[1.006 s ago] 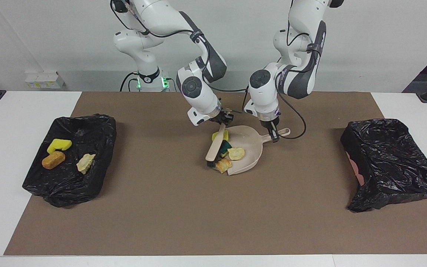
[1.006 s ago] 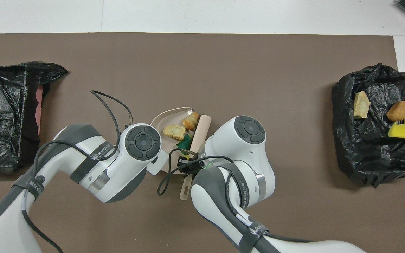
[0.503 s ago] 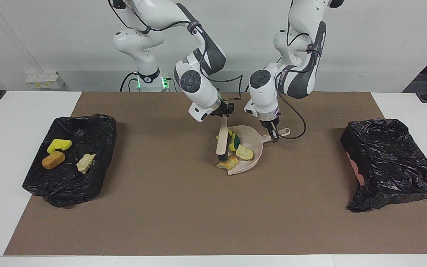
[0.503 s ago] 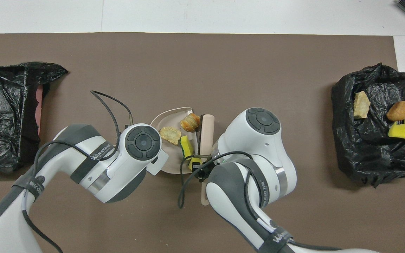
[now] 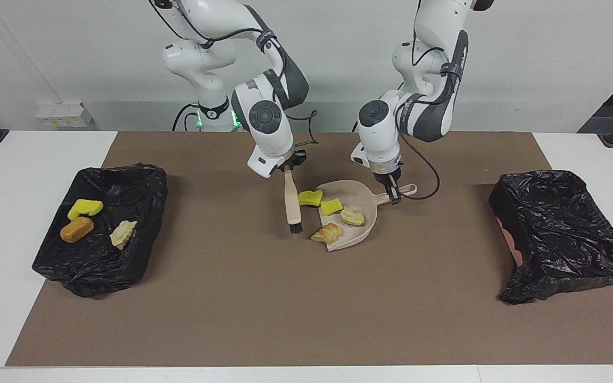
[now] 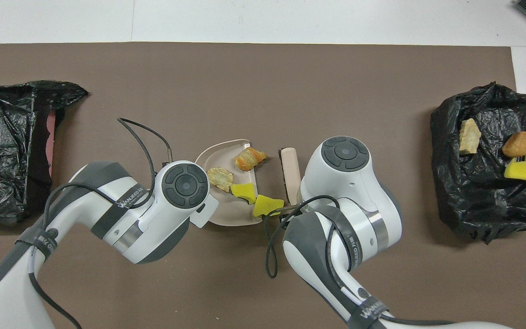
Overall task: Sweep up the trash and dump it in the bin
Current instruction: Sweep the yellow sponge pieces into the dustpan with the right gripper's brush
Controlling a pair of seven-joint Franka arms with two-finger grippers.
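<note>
Near the robots, the left gripper point(image 5: 391, 192) is clenched on the handle of the beige plastic dustpan point(image 5: 362, 199), pinning it flat on the brown-covered bench point(image 5: 264, 298). The right gripper point(image 5: 289, 166), jaws clamped on the beige brush point(image 5: 291, 202), has just swung away from the pan mouth: half a second ago the brush lay across the scraps, now it hangs beside the pan toward the right arm's end, bristles down near the mat.

That pull-back leaves work undone. One yellow sponge bit point(image 5: 310, 198) sits at the pan's lip, seemingly only half on it; a second yellow bit point(image 5: 331, 206) and a tan bread-like chunk point(image 5: 353, 216) lie inside. Farther out, the orange striped chunk point(image 5: 327, 233) rests at the pan's front edge, barely aboard. Another stroke looks needed before any lift.

At the right arm's end, the black-bagged bin point(image 5: 141, 186) already holds a yellow sponge point(image 5: 84, 207), an orange chunk point(image 5: 76, 229) and a pale cream lump point(image 5: 123, 233). The other black-bagged bin point(image 5: 562, 234) sits at the left arm's end.
</note>
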